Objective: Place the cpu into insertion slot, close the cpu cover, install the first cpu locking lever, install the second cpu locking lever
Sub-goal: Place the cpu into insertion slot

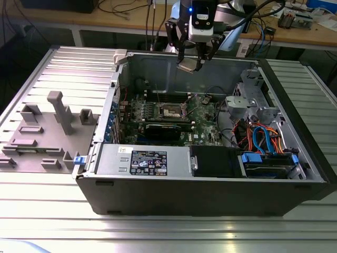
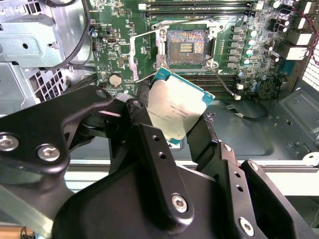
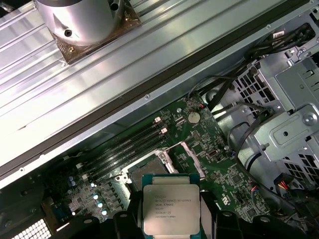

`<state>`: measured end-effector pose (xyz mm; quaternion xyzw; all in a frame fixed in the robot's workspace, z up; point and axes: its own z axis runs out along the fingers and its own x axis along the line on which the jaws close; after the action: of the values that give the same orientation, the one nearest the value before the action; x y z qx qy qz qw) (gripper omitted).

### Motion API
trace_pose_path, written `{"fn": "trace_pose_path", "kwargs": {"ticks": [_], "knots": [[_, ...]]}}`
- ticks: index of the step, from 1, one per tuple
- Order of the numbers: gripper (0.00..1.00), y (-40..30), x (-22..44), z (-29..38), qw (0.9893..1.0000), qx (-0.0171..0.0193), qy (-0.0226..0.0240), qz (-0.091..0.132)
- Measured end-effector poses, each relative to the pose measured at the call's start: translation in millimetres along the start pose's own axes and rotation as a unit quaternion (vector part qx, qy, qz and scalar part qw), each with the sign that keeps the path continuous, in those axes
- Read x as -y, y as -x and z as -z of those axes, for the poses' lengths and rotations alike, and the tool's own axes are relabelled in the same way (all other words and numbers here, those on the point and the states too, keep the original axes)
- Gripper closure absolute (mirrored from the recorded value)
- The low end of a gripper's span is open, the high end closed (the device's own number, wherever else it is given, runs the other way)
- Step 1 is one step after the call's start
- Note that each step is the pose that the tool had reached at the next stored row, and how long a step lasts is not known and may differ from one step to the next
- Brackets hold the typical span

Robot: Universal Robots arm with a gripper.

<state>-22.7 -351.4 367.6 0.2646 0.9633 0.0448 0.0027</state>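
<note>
Here, cpu [image 2: 179, 112] hangs above case [image 1: 210, 195] on ribbed table [image 1: 158, 232].

The exterior view looks down on the whole case [image 1: 210, 195]; both wrist views sit close above its motherboard [image 2: 112, 50].

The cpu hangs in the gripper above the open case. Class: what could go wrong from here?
1. The gripper pinches the cpu by its edges only, well above the board; a slip could drop it onto the slot.
2. In the second wrist view the cpu looks turned relative to the slot; lowered like that, it might seat crooked.
3. A raised locking lever stands beside the slot and could snag a finger.
</note>
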Motion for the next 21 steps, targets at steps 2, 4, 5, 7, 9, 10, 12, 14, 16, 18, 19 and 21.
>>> {"fn": "trace_pose_path", "kwargs": {"ticks": [2, 4, 5, 7, 9, 10, 12, 14, 16, 18, 19, 21], "knots": [[0.46, 0.0, 0.0, 0.0, 1.0000, 0.0001, 0.0000, -0.001], [0.46, 0.0, 0.0, 0.0, 1.0000, 0.0002, 0.0001, -0.002], [0.46, 0.0, 0.0, 0.0, 1.0000, 0.0002, 0.0001, -0.002], [0.46, 0.0, 0.0, 0.0, 1.0000, 0.0003, 0.0001, -0.003], [0.46, 0.0, 0.0, 0.0, 1.0000, 0.0005, 0.0001, -0.005], [0.46, 0.0, 0.0, 0.0, 1.0000, 0.0005, 0.0001, -0.006], [0.46, 0.0, 0.0, 0.0, 1.0000, 0.0007, 0.0001, -0.007], [0.46, 0.0, 0.0, 0.0, 1.0000, 0.0008, 0.0002, -0.009], [0.46, 0.0, 0.0, 0.0, 1.0000, 0.0009, 0.0001, -0.009], [0.46, 0.0, 0.0, 0.0, 1.0000, 0.0009, 0.0002, -0.010], [0.46, 0.0, 0.0, 0.0, 1.0000, 0.0009, 0.0002, -0.010], [0.46, 0.0, 0.0, 0.0, 1.0000, 0.0009, 0.0002, -0.010]]}}
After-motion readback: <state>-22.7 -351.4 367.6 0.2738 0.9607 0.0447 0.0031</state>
